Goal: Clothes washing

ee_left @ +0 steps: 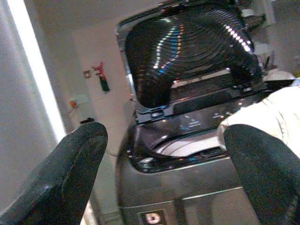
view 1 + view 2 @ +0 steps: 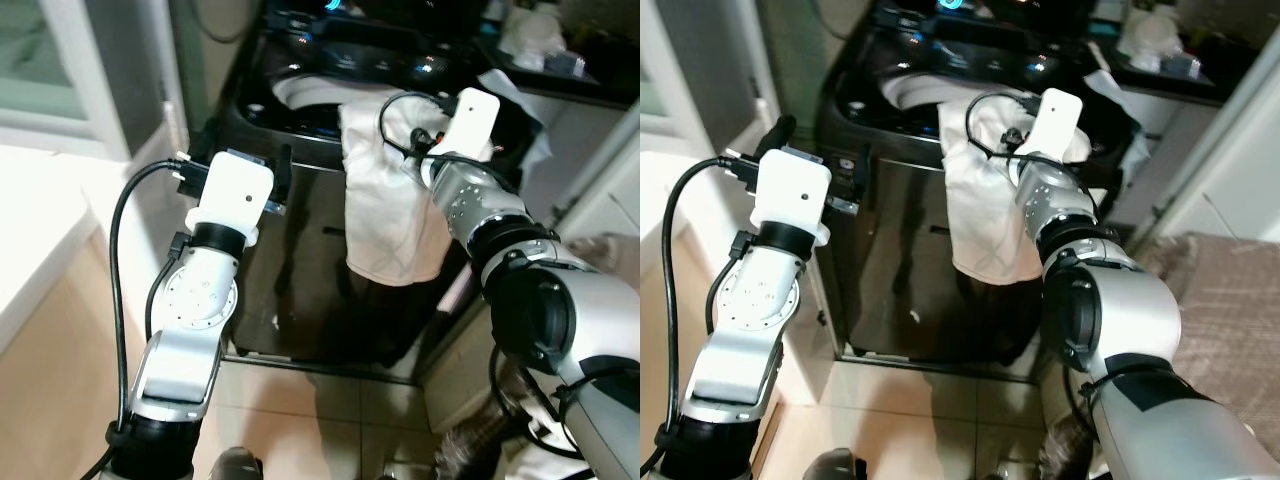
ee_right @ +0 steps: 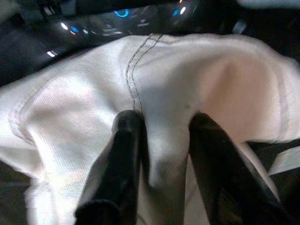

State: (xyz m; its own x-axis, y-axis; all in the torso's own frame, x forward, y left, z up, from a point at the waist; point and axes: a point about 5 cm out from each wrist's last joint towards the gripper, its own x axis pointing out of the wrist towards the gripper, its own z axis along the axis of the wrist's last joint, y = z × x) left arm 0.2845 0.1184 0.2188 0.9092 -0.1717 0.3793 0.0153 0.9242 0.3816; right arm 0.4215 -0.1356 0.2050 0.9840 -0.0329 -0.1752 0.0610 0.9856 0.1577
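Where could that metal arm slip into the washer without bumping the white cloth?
The left part of the washing machine opening, between its left rim and the white garment, is bare. The right part is crowded: the garment drapes over the front rim, pinched by the right gripper. The left gripper hovers open before the free side.

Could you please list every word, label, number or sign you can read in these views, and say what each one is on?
No text can be read in any view.
Washing machine control panel: blue and white lit indicators, too blurred to read.
Small label on the machine's front: too blurred to read.
White garment, held by the right gripper: stitching only, no print.
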